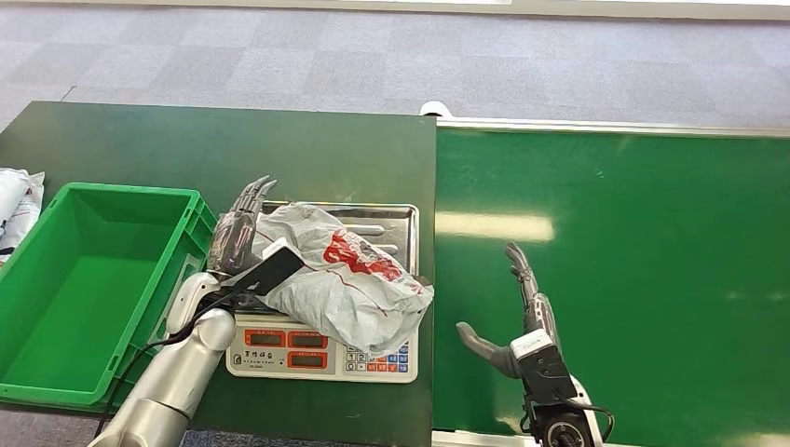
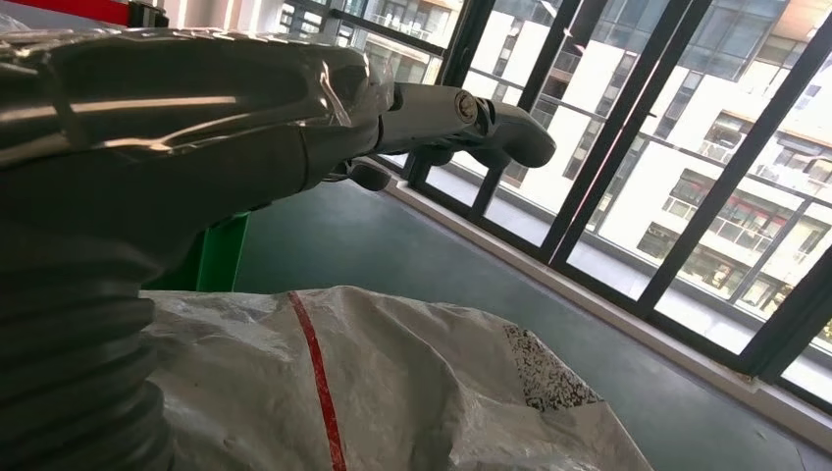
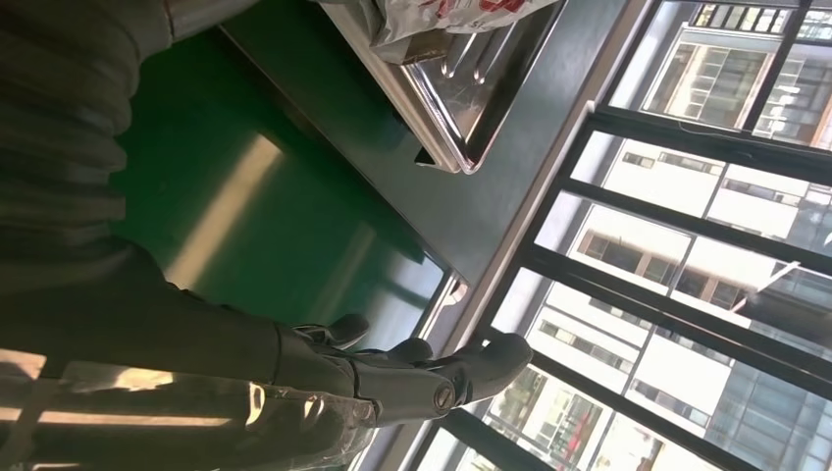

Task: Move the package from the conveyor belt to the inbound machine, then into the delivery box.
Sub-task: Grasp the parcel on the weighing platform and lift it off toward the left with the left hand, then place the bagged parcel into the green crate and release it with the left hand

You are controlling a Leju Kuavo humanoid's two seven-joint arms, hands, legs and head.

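The left hand (image 1: 240,226), fingers spread and holding nothing, lies at nine o'clock of the package (image 1: 342,275), which rests on the scale (image 1: 321,352). The right hand (image 1: 518,321) hovers spread above the conveyor belt (image 1: 652,279).

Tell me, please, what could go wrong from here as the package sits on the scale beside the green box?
The package overhangs the scale's front edge, hiding part of the keypad, so it might slide off. The left hand rests against its side with fingers extended, not wrapped around it, so a lift toward the green box may slip. The loose plastic could snag on the tray.
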